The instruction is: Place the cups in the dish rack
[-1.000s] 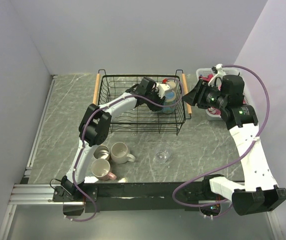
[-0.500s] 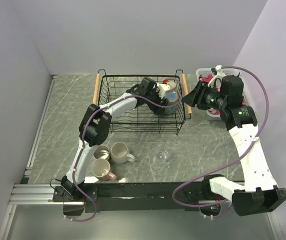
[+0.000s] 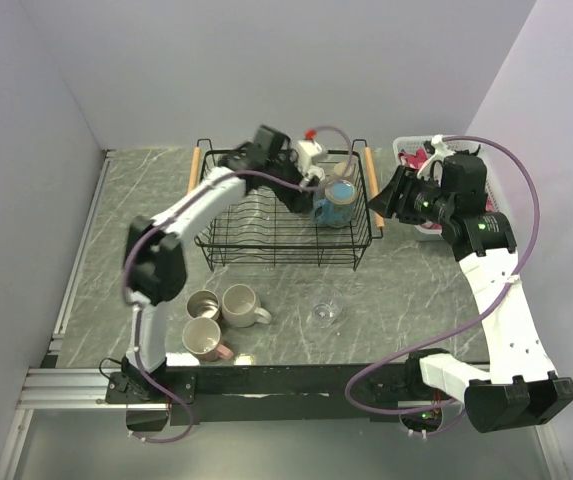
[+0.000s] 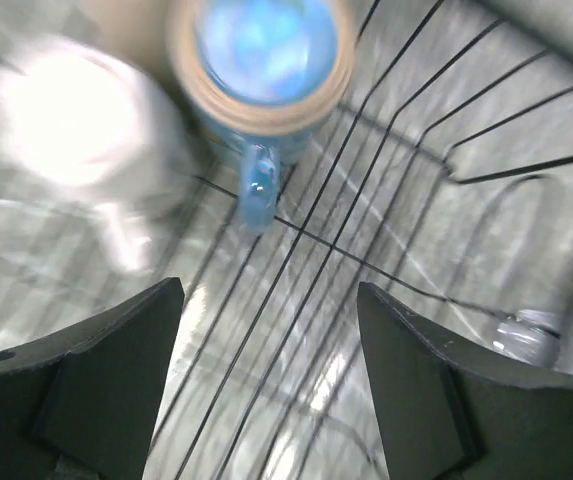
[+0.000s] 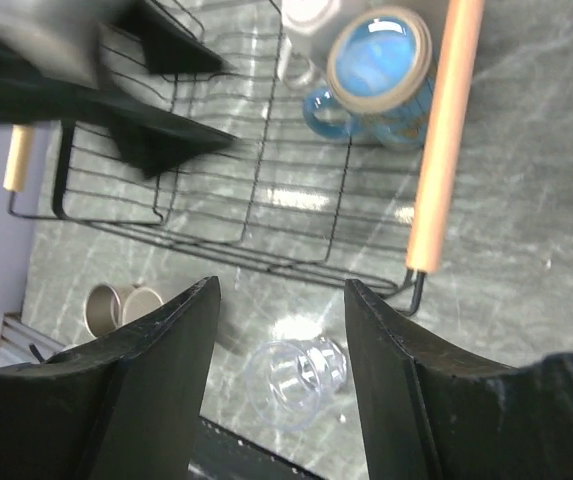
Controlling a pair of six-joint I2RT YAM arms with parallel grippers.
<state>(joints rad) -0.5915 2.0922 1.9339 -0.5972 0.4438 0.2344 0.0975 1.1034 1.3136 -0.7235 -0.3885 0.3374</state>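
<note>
1. While my left pincer point(image 4: 266, 295) hangs over the large black wire dish rack point(image 3: 266, 250), its two dark fingers stand wide apart. Nothing sits between them, only the rack's wire floor beneath.
2. Right ahead in my left wrist view is the blue handled mug with a tan-rimmed base point(image 4: 266, 50). It is upside down inside the rack, mouth down, with its handle pointing back toward my spread fingers.
3. Next to it sits a white mug point(image 4: 76, 120), also inside the rack. It is too blurred for me to say whether the two mugs touch.
4. From above, that blue mug is in the rack's far right corner, just beside the right-hand light wooden handle point(image 3: 371, 190).
5. Over to my right pincer point(image 5: 281, 290): it hovers outside the rack, past that wooden handle, with its fingers parted and empty.
6. Down on the grey marbled worktop point(image 3: 416, 290), in front of the rack, four pieces wait:
   - a clear glass point(image 3: 326, 312) stands alone;
   - well to its left, a grey metal cup point(image 3: 203, 303) and an off-white handled mug point(image 3: 243, 303) sit side by side;
   - a pink mug point(image 3: 206, 340) sits just nearer my bases.
7. At the far right, beyond my right arm, a white plastic basket point(image 3: 406, 150) holds pink cloth.
</note>
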